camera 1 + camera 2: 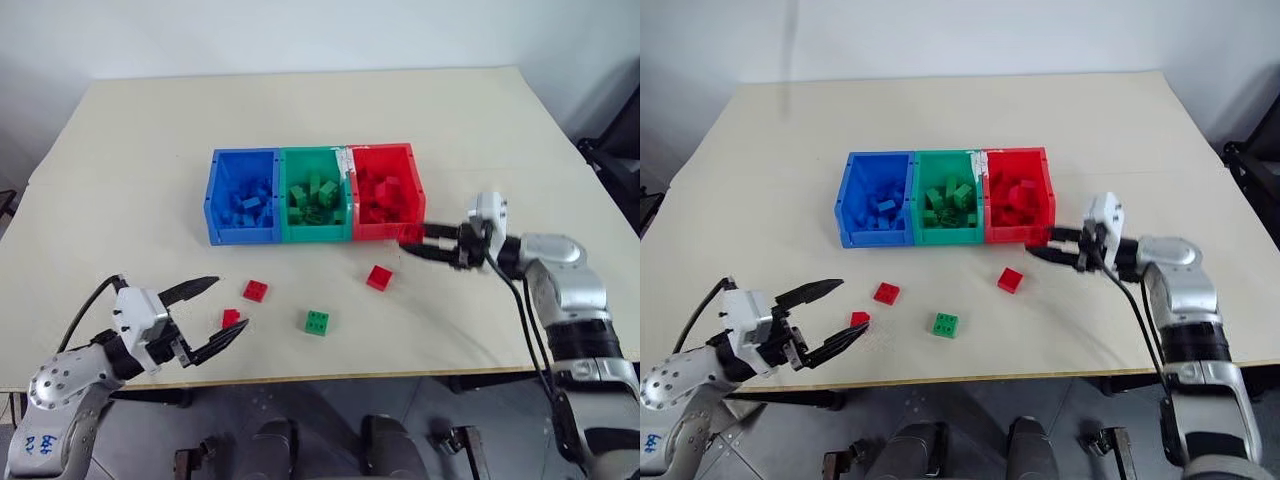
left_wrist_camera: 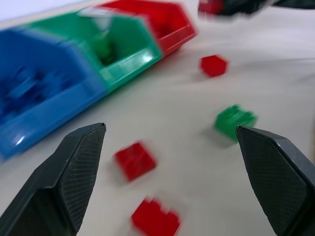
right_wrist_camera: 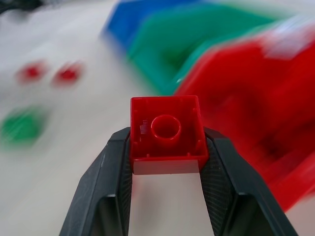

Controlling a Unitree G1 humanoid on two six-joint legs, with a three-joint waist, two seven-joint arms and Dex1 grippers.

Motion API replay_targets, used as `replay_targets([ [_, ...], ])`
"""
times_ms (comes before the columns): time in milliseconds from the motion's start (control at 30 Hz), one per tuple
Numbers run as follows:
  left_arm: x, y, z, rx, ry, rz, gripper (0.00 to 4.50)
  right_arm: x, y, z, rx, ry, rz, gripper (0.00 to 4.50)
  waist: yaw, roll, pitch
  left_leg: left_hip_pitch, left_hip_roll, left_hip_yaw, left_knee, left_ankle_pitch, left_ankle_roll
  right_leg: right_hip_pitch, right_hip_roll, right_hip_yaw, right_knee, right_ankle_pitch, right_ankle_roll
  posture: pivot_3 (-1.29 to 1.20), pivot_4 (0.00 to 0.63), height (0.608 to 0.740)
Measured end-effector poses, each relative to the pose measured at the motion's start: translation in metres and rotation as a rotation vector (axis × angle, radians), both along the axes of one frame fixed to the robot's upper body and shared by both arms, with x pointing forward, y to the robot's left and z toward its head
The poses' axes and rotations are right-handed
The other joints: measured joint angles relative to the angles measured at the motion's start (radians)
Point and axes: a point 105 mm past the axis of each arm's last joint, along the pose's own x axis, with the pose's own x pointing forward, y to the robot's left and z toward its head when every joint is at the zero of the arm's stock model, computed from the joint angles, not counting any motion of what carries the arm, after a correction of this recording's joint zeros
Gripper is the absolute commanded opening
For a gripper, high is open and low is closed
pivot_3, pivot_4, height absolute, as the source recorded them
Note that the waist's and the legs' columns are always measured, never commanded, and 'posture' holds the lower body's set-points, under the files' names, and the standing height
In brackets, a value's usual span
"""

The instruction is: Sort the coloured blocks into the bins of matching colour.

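Right gripper (image 3: 166, 147) jaws clamp a small red studded plastic brick (image 3: 166, 132) just off the red plastic bin's (image 1: 405, 232) front corner; left gripper (image 1: 218, 315) jaws wide near the surface's (image 1: 500, 130) front edge.

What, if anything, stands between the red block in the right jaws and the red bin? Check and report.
Nothing visible does. The right gripper is shut on a red block and hangs just off the near corner of the red bin, whose top is open. The loose red block lies on the table nearer the robot, out of the path.
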Motion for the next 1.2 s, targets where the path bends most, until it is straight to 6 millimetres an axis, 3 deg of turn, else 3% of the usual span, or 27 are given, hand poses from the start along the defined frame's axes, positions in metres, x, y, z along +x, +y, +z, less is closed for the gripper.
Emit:
replay_targets([
  [100,-0.004,0.005,-0.003,-0.003,0.010,0.033,4.50,0.027,0.012,0.022,0.029,-0.049,-0.111,1.48,0.000,0.000,0.000,-0.001,0.000,0.000,0.000,0.000,0.000,-0.001,0.000,0.000,0.001,0.000,0.000,0.00,0.150,0.740],
  [233,-0.005,0.009,0.000,0.003,0.000,0.053,4.50,0.054,0.023,0.027,0.020,-0.055,-0.226,1.48,0.008,0.000,0.000,-0.003,-0.001,0.000,0.000,0.000,0.000,-0.003,-0.001,0.000,0.001,0.000,0.000,0.00,0.150,0.740],
  [367,-0.006,0.009,0.000,0.003,-0.002,0.056,4.50,0.068,0.027,0.025,0.020,-0.065,-0.288,2.78,0.006,0.000,0.000,-0.005,-0.001,0.000,0.000,0.000,0.000,-0.005,0.000,0.000,0.002,0.000,0.000,0.00,0.150,0.740],
  [500,-0.006,0.009,-0.001,0.002,0.000,0.060,4.50,0.068,0.027,0.024,0.017,-0.072,-0.277,4.18,-0.001,0.000,0.000,-0.006,-0.001,0.000,0.000,0.000,0.000,-0.005,0.000,-0.001,0.002,0.000,0.000,0.00,0.150,0.740],
  [533,-0.006,0.009,-0.001,0.002,0.000,0.060,4.50,0.067,0.028,0.024,0.016,-0.075,-0.265,4.47,-0.003,0.000,0.000,-0.006,-0.001,0.000,0.000,0.000,0.000,-0.005,0.000,-0.001,0.002,0.000,0.000,0.00,0.150,0.740],
  [567,-0.006,0.009,0.000,0.003,-0.001,0.058,4.50,0.064,0.028,0.024,0.014,-0.081,-0.250,4.47,-0.005,0.000,0.000,-0.006,-0.001,0.000,0.000,0.000,0.001,-0.005,0.000,-0.001,0.002,0.000,0.000,0.00,0.150,0.740],
  [700,-0.003,0.006,0.005,0.019,-0.019,0.027,4.50,0.042,0.010,0.018,0.008,-0.092,-0.185,4.47,0.004,0.000,0.000,-0.008,-0.001,-0.002,0.001,0.000,0.001,-0.005,0.000,-0.003,0.002,0.000,0.000,0.00,0.150,0.740],
  [833,0.004,0.000,0.010,0.040,-0.023,-0.043,4.50,0.003,-0.020,0.007,-0.029,-0.101,-0.109,4.47,0.012,0.000,0.000,-0.010,-0.004,-0.003,0.002,-0.001,0.001,-0.005,0.000,-0.003,0.002,0.000,0.001,0.00,0.150,0.740],
  [1033,0.025,-0.022,0.006,0.044,0.004,-0.203,4.50,-0.075,-0.081,-0.038,-0.147,-0.029,-0.093,4.47,0.023,0.000,0.000,-0.010,-0.006,-0.002,0.003,-0.001,0.002,-0.003,0.000,-0.004,0.002,0.001,0.001,0.00,0.150,0.740],
  [1200,0.045,-0.036,0.005,0.070,0.013,-0.282,4.50,-0.112,-0.113,-0.059,-0.185,0.019,-0.187,4.47,0.011,0.000,0.000,-0.007,-0.005,0.000,0.003,0.000,0.002,-0.003,0.000,-0.002,0.002,0.001,0.001,0.00,0.150,0.740],
])
